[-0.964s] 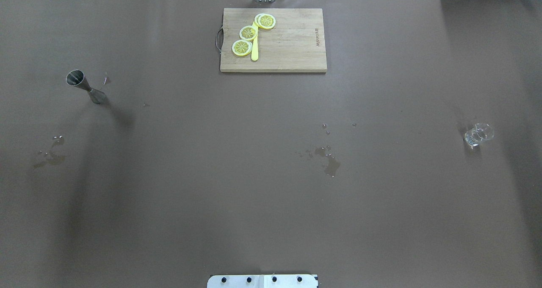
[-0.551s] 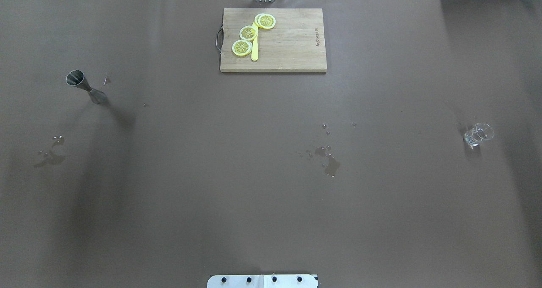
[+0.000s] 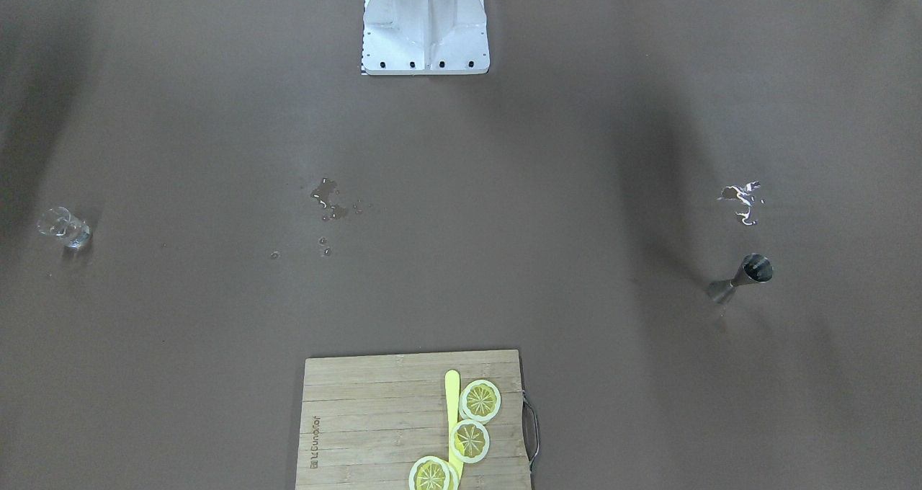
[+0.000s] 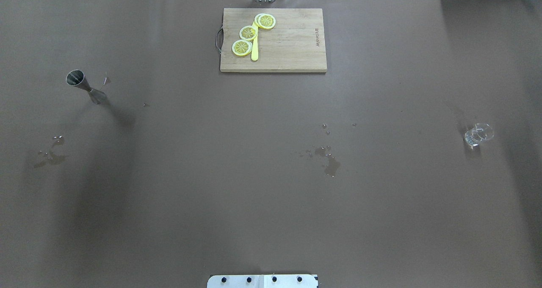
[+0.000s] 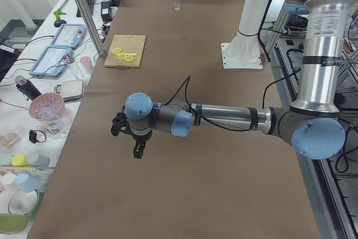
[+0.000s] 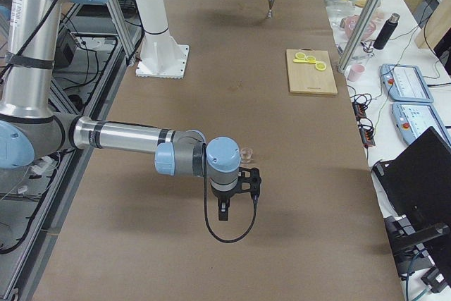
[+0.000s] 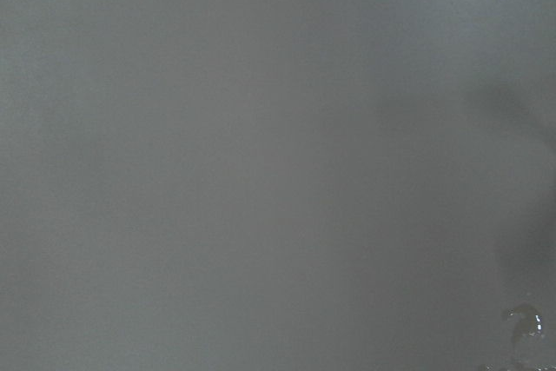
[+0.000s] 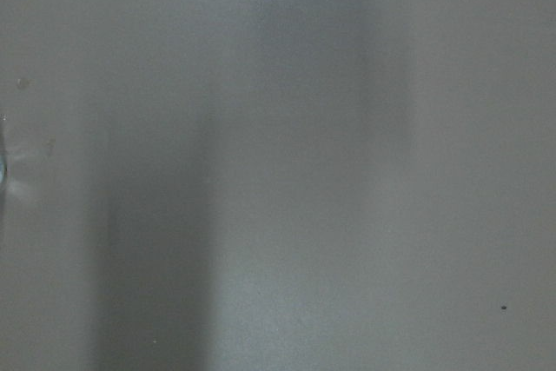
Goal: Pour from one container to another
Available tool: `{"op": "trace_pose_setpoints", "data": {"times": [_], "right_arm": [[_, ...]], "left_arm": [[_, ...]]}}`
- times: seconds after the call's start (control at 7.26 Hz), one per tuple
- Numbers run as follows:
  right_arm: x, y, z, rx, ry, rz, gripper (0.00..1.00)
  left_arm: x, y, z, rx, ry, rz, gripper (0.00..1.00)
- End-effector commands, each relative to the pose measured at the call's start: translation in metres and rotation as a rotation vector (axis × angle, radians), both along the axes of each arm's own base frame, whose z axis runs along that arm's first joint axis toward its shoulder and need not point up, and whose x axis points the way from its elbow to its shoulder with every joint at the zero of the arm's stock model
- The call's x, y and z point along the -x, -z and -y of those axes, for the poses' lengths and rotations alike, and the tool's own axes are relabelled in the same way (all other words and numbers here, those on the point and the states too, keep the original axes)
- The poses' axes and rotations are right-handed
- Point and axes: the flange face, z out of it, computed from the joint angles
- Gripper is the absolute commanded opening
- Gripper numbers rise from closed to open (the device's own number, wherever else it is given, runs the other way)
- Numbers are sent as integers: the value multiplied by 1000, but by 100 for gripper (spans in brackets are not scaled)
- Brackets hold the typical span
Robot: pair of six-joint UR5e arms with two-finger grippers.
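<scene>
Whether the left tool (image 5: 136,152) and right tool (image 6: 223,211) are spread cannot be told; a skewed pinch could topple the jigger (image 4: 84,87).

Silver arms (image 5: 224,117), blue joint caps (image 5: 138,106), black cables (image 6: 206,211)

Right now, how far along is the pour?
Done: nothing visible. The jigger and the glass stand upright at opposite ends of the table, far apart, with wet patches between them. In hand: nothing. The left end effector and right end effector hang above the table, touching neither. Left: grasp one, carry it over, pour.
</scene>
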Motion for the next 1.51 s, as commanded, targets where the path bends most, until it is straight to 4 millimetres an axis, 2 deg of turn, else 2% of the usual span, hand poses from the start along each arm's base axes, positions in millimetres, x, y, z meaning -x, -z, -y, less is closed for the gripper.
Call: {"op": "trace_pose_setpoints", "data": {"times": [0.0, 0.41, 0.55, 0.69, 0.83, 0.96, 1.24, 1.38], "right_arm": [[0, 1, 1, -3, 0, 0, 100], [3, 8, 2, -15, 4, 41, 100], [4, 13, 8, -32, 9, 39, 100], [10, 26, 26, -81, 45, 29, 100], [11, 29, 30, -105, 65, 29, 100], [14, 32, 33, -121, 77, 35, 100], [29, 58, 48, -206, 137, 35, 100], [36, 72, 46, -235, 155, 36, 100]], "left_arm": [[0, 3, 1, 5, 9, -4, 98], [0, 14, 8, 0, 24, -6, 98], [0, 19, 13, -2, 31, -8, 98], [-1, 28, 19, 1, 49, -13, 98], [-1, 38, 25, 8, 80, -23, 98], [-1, 58, 27, 2, 122, -29, 98], [-13, 81, 34, 6, 149, -30, 97], [-28, 93, 37, 9, 156, -24, 97]]}}
